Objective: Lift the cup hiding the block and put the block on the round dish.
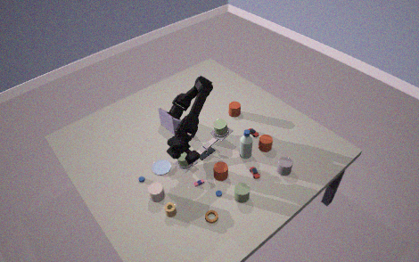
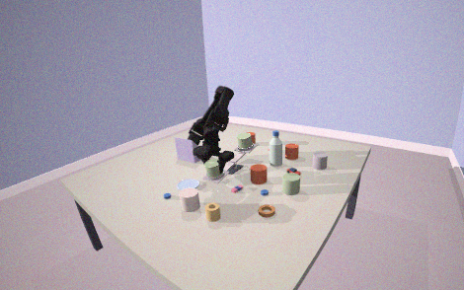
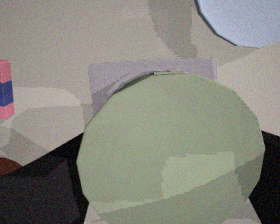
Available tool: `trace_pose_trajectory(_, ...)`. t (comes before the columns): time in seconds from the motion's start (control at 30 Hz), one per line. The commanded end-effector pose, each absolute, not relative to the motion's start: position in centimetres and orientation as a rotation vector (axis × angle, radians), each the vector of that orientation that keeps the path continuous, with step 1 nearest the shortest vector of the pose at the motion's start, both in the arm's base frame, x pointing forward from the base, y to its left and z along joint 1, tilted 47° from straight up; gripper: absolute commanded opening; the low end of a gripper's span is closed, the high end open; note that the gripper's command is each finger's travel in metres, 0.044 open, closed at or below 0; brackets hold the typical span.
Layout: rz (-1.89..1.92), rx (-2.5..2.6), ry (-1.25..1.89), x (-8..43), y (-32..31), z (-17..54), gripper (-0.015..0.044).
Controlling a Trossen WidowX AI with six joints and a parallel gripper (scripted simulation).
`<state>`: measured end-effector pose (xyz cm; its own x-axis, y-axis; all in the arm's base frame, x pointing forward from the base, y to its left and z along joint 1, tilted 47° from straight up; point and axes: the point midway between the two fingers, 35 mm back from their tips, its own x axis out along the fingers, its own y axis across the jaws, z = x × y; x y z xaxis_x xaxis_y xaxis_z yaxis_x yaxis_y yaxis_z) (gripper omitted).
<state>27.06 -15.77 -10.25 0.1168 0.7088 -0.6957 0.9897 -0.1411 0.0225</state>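
One green cup stands on the near pan of the balance. My gripper is lowered around it and shut on it, a black finger on each side in the wrist view. I see no clear gap between cup and pan. The identical green cup stands on the far pan, apart from my gripper. The near end seems the lower one. A pink and blue block shows; the inside of both cups is hidden. The round pale blue dish lies beside the near pan with nothing on it.
A lavender panel stands upright beside the arm. A bottle and a red cylinder stand beyond the balance. A pink cylinder and a blue disc are near the dish.
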Motion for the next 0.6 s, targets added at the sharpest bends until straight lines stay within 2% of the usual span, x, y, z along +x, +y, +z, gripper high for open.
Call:
trace_pose_trajectory(0.0,-0.753,1.915,1.64,27.1,-16.1,-10.0,0.0124)
trace_pose_trajectory(0.17,-0.754,1.915,1.639,27.1,-16.6,-9.7,0.0)
trace_pose_trajectory(0.57,-0.756,1.914,1.638,27.2,-17.8,-8.8,0.0)
